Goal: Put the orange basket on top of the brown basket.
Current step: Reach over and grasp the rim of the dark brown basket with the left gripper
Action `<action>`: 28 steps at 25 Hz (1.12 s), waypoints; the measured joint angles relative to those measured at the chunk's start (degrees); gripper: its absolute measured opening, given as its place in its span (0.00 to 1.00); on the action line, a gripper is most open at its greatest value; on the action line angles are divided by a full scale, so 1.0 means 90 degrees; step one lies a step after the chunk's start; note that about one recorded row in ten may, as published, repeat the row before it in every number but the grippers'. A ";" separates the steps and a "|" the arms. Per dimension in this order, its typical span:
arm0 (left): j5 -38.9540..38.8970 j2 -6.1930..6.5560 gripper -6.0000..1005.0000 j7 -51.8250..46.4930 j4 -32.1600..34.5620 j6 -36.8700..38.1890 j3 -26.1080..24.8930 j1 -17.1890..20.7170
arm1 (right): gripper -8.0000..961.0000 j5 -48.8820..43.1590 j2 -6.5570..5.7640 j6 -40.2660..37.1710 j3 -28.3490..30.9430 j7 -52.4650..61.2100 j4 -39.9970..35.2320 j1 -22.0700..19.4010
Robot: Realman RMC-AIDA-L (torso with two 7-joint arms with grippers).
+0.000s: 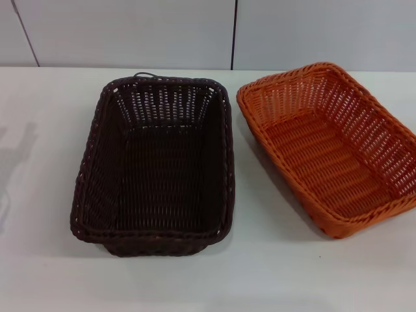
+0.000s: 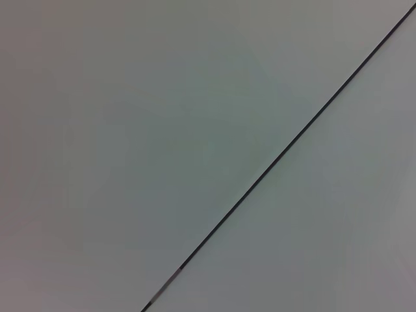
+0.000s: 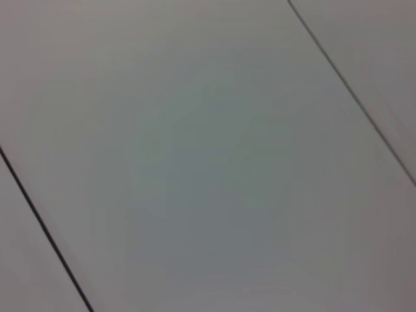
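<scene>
The brown basket [image 1: 156, 166] stands empty on the white table [image 1: 39, 195], near the middle of the head view. The orange basket [image 1: 331, 146] stands empty on the table to its right, turned at a slight angle, its right side cut by the frame edge. The two baskets stand side by side with a narrow gap between them. Neither gripper shows in any view. Both wrist views show only plain grey panels with thin dark seams.
A pale panelled wall [image 1: 130, 32] runs behind the table's far edge. A faint shadow lies on the table at the far left [image 1: 16, 162]. Bare table surface lies in front of both baskets [image 1: 260, 279].
</scene>
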 joint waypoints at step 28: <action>0.0312 0.0280 0.86 -0.1332 -0.0821 0.1356 0.1548 -0.0089 | 0.79 -0.0001 -0.0058 0.0461 0.0000 -0.0050 0.0016 0.0655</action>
